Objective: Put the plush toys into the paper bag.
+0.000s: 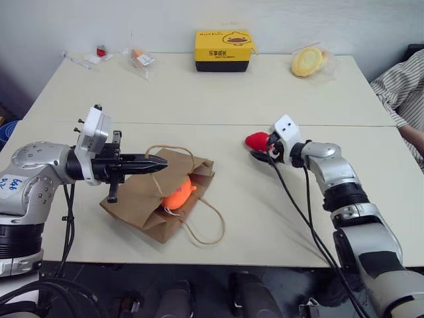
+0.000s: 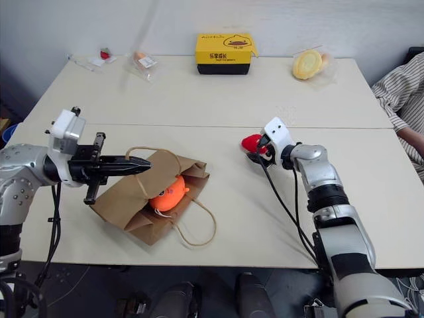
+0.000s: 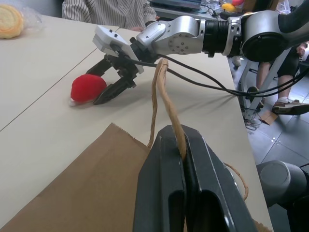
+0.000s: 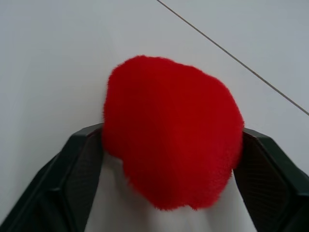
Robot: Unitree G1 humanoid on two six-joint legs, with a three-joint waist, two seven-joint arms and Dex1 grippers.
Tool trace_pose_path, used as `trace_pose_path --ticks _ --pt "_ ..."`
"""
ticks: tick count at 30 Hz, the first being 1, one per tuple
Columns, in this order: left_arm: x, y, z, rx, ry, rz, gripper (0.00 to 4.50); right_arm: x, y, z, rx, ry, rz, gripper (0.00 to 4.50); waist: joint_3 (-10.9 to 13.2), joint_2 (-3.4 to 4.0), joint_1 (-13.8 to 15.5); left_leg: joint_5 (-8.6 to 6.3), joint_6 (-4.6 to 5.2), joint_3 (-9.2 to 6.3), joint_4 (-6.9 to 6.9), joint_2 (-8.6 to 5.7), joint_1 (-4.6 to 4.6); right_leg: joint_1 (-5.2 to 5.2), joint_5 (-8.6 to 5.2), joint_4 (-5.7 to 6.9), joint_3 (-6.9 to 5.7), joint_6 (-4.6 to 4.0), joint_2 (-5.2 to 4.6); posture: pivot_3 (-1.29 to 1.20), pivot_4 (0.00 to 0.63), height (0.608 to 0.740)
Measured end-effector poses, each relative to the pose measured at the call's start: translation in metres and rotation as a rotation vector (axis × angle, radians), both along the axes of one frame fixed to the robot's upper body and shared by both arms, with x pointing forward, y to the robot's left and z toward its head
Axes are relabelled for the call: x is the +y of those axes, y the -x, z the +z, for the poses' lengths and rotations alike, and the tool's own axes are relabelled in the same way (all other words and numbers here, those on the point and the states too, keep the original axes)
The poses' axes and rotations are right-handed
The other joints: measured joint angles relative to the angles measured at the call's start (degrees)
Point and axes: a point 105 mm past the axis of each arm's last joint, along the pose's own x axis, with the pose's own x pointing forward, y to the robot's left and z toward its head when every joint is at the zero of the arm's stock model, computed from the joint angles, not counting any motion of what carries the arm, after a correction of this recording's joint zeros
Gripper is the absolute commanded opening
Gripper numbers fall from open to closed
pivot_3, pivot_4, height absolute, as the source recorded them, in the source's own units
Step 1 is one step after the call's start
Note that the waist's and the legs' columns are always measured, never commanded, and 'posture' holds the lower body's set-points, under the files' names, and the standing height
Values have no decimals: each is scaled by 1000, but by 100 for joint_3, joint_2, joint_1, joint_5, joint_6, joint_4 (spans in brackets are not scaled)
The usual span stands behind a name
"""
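Lying on its side near the front of the bench [image 1: 218, 93], the bag [image 1: 136, 199] has its mouth turned toward the middle, and the orange toy [image 1: 179, 194] sits in that mouth, partly inside. One loop handle rests flat on the bench in front of the bag; the other is lifted by the left gripper [image 3: 182, 150], whose fingers are clamped shut on the twisted paper. The red toy [image 4: 171, 130] rests on the bench well right of the bag, between the fingers [image 4: 79, 164] of the right gripper [image 1: 260, 151], which stand on either side of it and touch its fur; whether they squeeze it I cannot tell. At the far edge stand a yellow box [image 1: 224, 50], a wrapped yellow toy [image 1: 307, 61] to its right and small wrapped items [image 1: 140, 59] to its left. A person's striped sleeve [image 1: 397, 83] shows at the right edge.
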Motion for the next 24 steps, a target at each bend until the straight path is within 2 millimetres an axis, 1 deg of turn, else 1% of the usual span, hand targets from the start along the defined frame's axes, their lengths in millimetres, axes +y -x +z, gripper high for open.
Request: trace_pose_path --ticks 3,6,8,9,12,14,16,18,19,21,24 --pt "0 0 0 0 0 0 0 -2 -2 0 -22 0 -2 1715 0 0 0 0 0 0 2 0 0 0 0 3 0 0 0 0 150 740" --pt "0 0 0 0 0 1 0 -1 -2 3 -42 -4 6 789 0 0 0 0 0 0 3 0 0 0 0 7 0 0 0 0 150 740" --pt "0 -1 0 0 2 2 0 -1 2 6 -65 -8 35 377 0 0 2 0 0 -1 3 0 0 -1 0 8 0 0 0 0 150 740" --pt "-1 -2 1 -3 4 0 0 -1 8 10 -89 -20 76 264 0 0 6 0 0 -1 1 0 0 -2 0 7 -1 0 0 0 150 740" --pt "1 -5 5 -5 16 9 0 6 40 20 -125 -57 259 252 0 0 57 -1 0 -5 1 0 -4 -2 0 7 -6 0 0 0 150 740" --pt "3 -6 5 -4 21 14 0 16 74 28 -115 -79 423 252 0 0 62 -3 3 -7 5 0 -4 0 1 9 -6 1 0 0 150 740" --pt "3 -5 6 -5 23 13 0 25 105 32 -71 -97 529 252 0 0 69 -3 3 -10 5 1 -4 2 1 7 -5 2 -1 0 150 740" --pt "4 -5 7 -5 25 15 0 43 134 30 -3 -105 619 252 -1 -2 48 -2 1 -11 6 2 1 5 1 9 -3 2 0 0 150 740" --pt "4 -6 7 -5 27 15 0 50 140 27 23 -104 638 252 -1 -2 37 -2 1 -7 6 2 7 5 1 13 2 2 1 0 150 740" --pt "2 -6 8 -6 41 11 0 70 155 18 83 -94 675 252 -1 -2 31 0 -2 -7 5 2 12 3 0 23 3 0 1 0 150 740" --pt "-4 -8 9 -3 86 5 0 109 169 9 132 -125 712 252 -1 -3 44 3 -7 -10 6 3 15 1 -1 26 2 -3 1 0 150 740"
